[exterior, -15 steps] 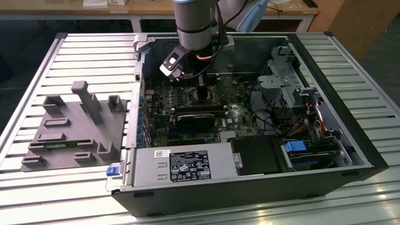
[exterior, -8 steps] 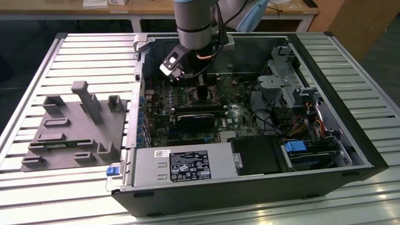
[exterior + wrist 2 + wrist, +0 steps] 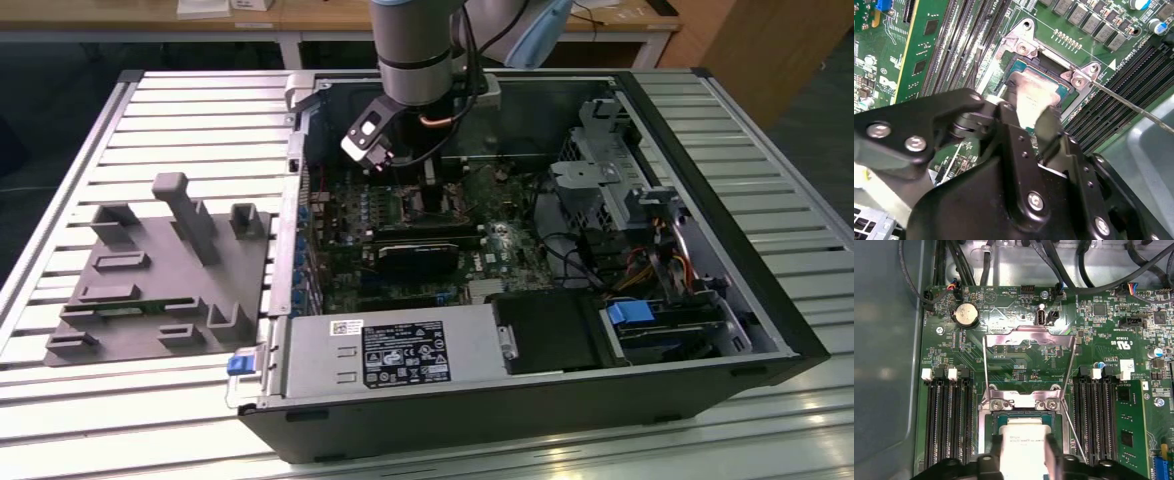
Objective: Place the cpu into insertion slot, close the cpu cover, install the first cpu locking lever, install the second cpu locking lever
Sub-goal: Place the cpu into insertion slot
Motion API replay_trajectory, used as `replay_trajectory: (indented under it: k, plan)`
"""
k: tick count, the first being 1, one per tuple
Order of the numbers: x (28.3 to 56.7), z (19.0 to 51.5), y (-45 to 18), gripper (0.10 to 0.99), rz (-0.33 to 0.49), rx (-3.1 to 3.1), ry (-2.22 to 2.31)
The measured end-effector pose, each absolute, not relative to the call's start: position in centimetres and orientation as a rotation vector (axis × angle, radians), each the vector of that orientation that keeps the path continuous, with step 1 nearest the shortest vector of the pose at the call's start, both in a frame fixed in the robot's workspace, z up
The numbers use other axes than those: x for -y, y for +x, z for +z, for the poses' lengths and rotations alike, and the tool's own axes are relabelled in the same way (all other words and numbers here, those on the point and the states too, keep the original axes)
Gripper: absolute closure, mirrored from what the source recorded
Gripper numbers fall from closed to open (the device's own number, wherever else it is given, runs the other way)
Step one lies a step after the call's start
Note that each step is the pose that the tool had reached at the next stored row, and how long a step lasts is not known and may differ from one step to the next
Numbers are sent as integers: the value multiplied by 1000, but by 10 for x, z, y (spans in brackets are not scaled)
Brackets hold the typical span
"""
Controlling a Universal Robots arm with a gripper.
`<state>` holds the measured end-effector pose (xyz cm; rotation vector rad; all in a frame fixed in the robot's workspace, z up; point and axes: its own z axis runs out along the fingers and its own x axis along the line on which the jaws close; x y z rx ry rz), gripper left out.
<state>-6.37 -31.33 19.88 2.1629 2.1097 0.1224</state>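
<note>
One flat, dull-silver square cpu (image 3: 1026, 442)

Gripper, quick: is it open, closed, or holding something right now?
Gripper: fingers still open around the cpu, at the insertion slot.

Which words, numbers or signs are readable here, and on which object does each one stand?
No text reads with certainty.
On the power supply, a white label: print too small.
On the cpu: marking too faint.
On the motherboard: white lettering too small.
One sign: a white triangle printed on the motherboard.
</note>
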Motion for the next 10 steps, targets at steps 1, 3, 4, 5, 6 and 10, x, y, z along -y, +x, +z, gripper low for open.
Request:
replay_trajectory:
  k: [1,3,4,5,6,10]
  plan:
    - [313,199,-64,671,122,-2110,2163]
    - [313,199,-64,725,122,-2110,2163]
    - [313,199,-64,784,122,-2110,2163]
    - [313,199,-64,843,122,-2110,2163]
    - [313,199,-64,843,123,-2110,2163]
    - [313,199,-64,984,123,-2110,2163]
